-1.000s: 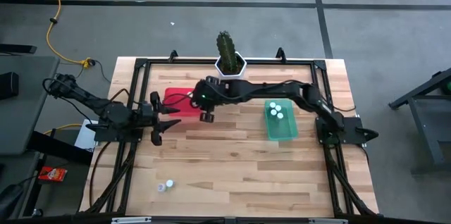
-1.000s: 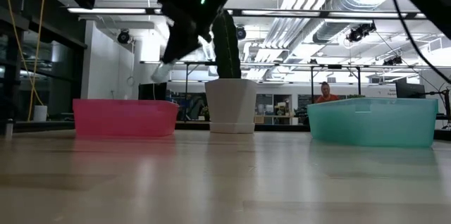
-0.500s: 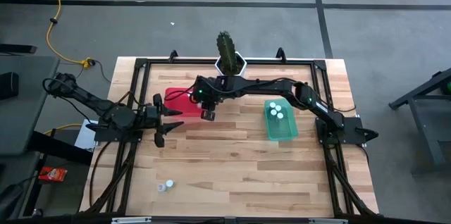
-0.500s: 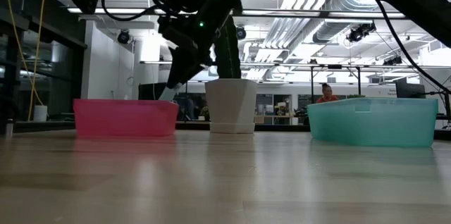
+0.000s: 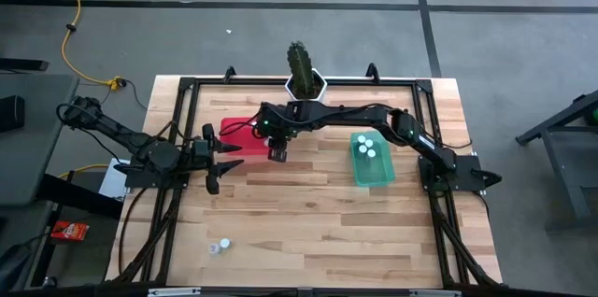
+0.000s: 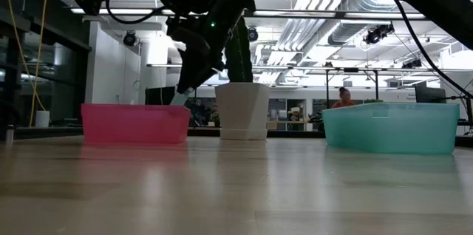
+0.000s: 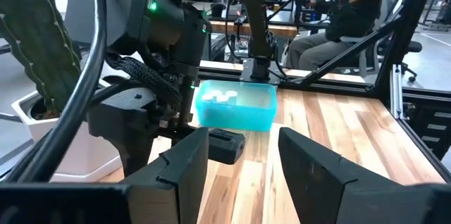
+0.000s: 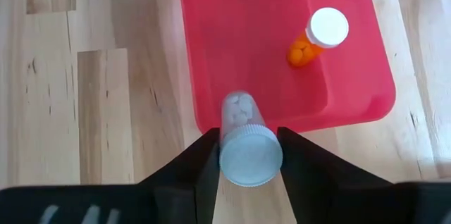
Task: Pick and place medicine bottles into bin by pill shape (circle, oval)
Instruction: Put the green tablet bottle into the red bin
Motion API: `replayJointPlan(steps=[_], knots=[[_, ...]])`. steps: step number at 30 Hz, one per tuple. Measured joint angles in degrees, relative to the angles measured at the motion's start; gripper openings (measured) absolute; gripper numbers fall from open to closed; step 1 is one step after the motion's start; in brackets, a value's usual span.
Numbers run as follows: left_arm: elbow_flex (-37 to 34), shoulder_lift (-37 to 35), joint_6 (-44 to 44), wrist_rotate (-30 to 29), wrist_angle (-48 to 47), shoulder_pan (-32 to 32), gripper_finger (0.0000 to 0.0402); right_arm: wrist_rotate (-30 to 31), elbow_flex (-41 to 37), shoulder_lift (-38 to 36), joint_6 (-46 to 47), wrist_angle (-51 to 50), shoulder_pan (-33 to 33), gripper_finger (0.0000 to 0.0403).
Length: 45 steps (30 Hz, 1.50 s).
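My right gripper (image 5: pixel 277 153) hangs over the right end of the red bin (image 5: pixel 238 134) and is shut on a clear bottle (image 8: pixel 241 111) with white pills and a white cap. An orange bottle (image 8: pixel 317 37) with a white cap lies on the floor of the red bin (image 8: pixel 232 13). The teal bin (image 5: pixel 372 172) holds four white-capped bottles (image 5: pixel 367 145). Two more bottles stand on the table near the front left. My left gripper (image 5: pixel 229 157) is open and empty, left of the red bin's near side. My right gripper pinches the bottle between its two fingers at the cap end (image 8: pixel 250 159), one finger on each side. The fingers come from above, slanting down, and the bottle lies along them with its cap toward the wrist. The bottle is lifted clear, above the red bin's edge.
A white hexagonal pot with a cactus (image 5: pixel 305 80) stands at the table's far edge between the bins. A black frame (image 5: pixel 187 91) runs around the table. Bare wood (image 5: pixel 318 232) stretches across the near half. A person (image 6: pixel 341 96) sits in the room behind.
My right gripper has gone down toward the red bin with the bottle held in its fingers, and has then nearly stopped over the bin's right end.
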Motion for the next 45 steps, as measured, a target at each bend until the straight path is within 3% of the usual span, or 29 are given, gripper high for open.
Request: replayJointPlan(steps=[45], knots=[[0.0, 0.0, 0.0, 0.0, 0.0, 0.0, 0.0163, -3.4, 0.0, -0.1, 3.3, 2.9, 0.1, 0.0136]])
